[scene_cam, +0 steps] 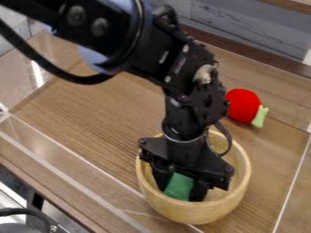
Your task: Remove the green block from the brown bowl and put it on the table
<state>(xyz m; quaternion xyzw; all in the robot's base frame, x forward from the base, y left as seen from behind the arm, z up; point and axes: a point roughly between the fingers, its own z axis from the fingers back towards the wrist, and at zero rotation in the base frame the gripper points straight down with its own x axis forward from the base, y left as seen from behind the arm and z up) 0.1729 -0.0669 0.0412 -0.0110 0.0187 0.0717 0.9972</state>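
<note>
A brown bowl (231, 202) stands at the near edge of the wooden table. Inside it is the green block (181, 187), and my black gripper (184, 185) reaches straight down into the bowl with its fingers shut on that block. The block's lower part shows between the fingers, its top is hidden by the gripper body. The black arm rises from the bowl toward the upper left and covers part of the bowl's far rim.
A red tomato-like toy (243, 103) with a green stem (261, 115) lies on the table behind and to the right of the bowl. A clear plastic wall (49, 146) runs along the table's left and front.
</note>
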